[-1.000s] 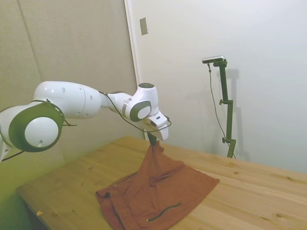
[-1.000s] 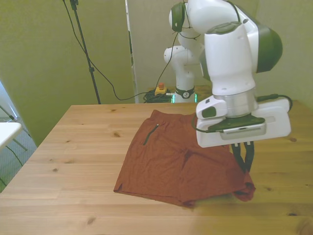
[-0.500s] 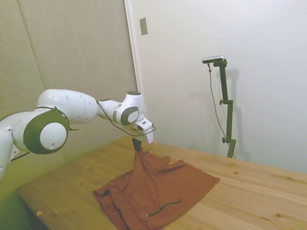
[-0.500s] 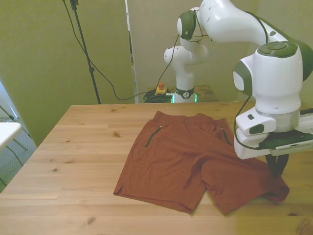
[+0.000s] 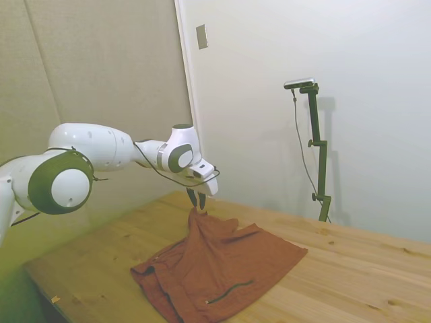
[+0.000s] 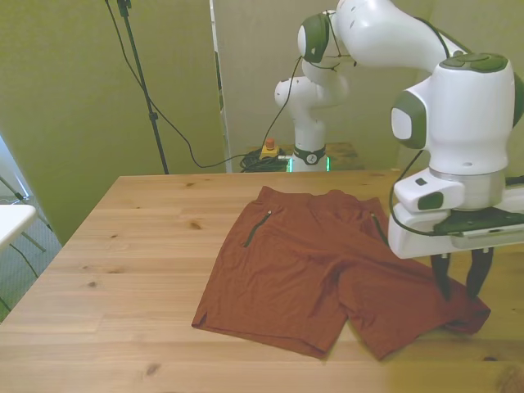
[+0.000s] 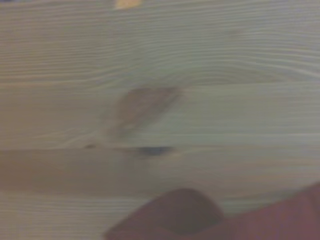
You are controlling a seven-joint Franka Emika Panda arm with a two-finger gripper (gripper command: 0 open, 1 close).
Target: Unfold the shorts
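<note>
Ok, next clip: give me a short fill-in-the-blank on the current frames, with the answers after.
1. The shorts lie on a table made of ____.
2. The end effector has its fingers ____, above a raised corner of the cloth.
3. In the front view, the number of shorts legs spread out flat is ____.

Answers: wood; open; two

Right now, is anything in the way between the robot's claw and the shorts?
No, nothing visible is. The open gripper hangs right over the raised corner of the shorts, with only bare table around.
</note>
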